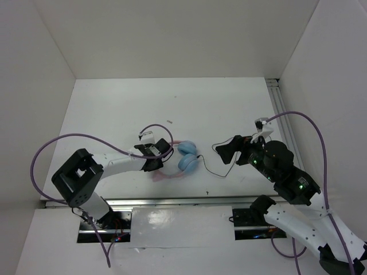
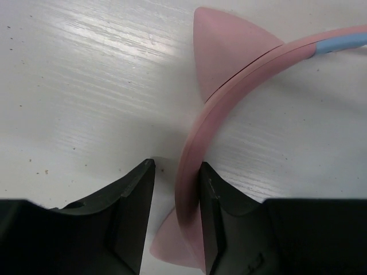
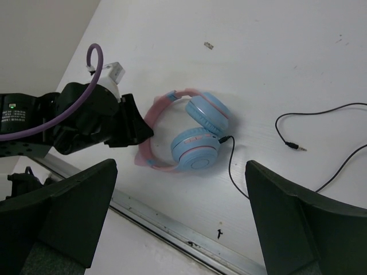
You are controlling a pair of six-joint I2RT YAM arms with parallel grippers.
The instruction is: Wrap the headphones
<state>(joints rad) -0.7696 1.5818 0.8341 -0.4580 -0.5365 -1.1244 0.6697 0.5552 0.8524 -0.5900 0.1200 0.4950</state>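
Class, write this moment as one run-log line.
left pincer astride headband, unclamped | right pincer open, clear of headphones | cord loose on table, unwrapped

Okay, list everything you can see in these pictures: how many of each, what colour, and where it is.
headphones: one, light blue cups, pink cat-ear headband, left of table centre
cord: one, thin, black, from one cup trailing right
scrap: one, small, pale, beyond the headphones
table: one, white, walled on three sides
rails: two, metal, near edge and right edge
cables: two, purple, one looping off each arm
left fingers: two, black, open, straddling the headband
right fingers: two, black, wide open, empty, right of the headphones
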